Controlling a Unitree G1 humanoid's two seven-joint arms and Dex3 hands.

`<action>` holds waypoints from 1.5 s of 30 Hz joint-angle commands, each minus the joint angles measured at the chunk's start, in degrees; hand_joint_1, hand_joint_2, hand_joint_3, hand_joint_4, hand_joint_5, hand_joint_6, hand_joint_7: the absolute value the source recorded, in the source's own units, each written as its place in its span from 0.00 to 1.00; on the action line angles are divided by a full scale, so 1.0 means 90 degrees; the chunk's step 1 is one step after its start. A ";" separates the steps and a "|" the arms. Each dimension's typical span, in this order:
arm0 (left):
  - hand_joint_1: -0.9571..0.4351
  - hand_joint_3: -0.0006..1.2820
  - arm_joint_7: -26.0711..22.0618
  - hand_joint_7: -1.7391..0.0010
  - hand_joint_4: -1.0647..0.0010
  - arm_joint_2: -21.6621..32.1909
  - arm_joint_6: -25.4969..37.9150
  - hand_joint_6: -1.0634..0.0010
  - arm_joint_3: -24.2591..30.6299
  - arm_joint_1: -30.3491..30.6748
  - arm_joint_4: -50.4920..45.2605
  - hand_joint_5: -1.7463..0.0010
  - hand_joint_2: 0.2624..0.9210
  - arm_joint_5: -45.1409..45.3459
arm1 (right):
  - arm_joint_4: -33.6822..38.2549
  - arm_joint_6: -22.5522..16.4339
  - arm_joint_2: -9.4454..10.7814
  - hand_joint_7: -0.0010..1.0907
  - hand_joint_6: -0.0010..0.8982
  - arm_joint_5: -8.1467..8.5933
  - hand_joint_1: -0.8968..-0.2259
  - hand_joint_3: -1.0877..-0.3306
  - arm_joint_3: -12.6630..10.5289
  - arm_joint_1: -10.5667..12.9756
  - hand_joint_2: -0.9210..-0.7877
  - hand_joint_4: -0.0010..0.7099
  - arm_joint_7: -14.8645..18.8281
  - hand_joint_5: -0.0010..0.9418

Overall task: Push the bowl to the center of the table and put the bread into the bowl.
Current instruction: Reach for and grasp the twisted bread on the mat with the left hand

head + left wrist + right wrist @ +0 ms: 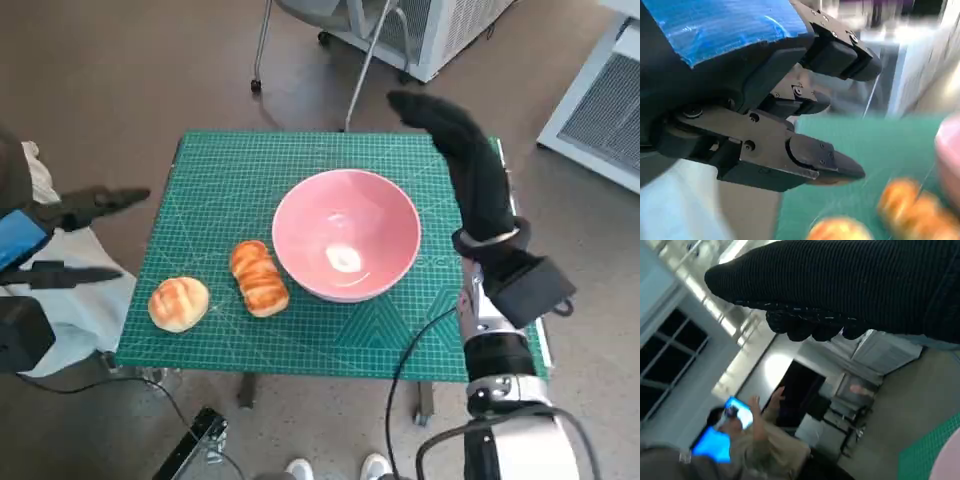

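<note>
**Beside the bowl, bread waits**

Near the worktop centre sits the pink bowl; the long bread lies just beside it. The left hand, open and empty, should grip gently. The right hand holds nothing, fingers extended.

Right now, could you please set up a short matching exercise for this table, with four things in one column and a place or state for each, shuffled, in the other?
Things:
1. pink bowl
2. long bread roll
3. round bun
4. left hand

Places or states:
A. nearest the table's left edge in the head view
B. off the table's left side, holding nothing, fingers apart
C. empty, near the middle of the green mat
D. just left of the bowl, between it and the bun

Pairs: 1-C, 2-D, 3-A, 4-B
</note>
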 commanded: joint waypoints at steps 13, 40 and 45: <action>0.62 0.00 0.0489 0.98 0.68 -0.0294 -0.1152 0.58 -0.1005 -0.0938 0.0503 1.00 0.85 0.0946 | -0.0437 0.0408 0.0058 0.80 0.17 0.0260 0.68 0.71 0.0136 0.0484 0.00 0.65 0.0056 0.01; 0.58 0.01 0.3141 0.97 0.55 -0.1587 -0.2744 0.47 -0.3111 -0.3011 0.2315 0.98 0.92 0.4037 | -0.0566 0.0414 -0.0162 0.80 0.16 0.0204 0.72 0.69 0.0076 0.0672 0.00 0.64 -0.0067 0.01; 0.59 0.01 0.3325 0.97 0.54 -0.1681 -0.2718 0.46 -0.3433 -0.3219 0.2562 0.99 0.94 0.4349 | -0.0661 0.0421 -0.0194 0.80 0.16 0.0193 0.72 0.67 0.0079 0.0751 0.00 0.64 -0.0157 0.01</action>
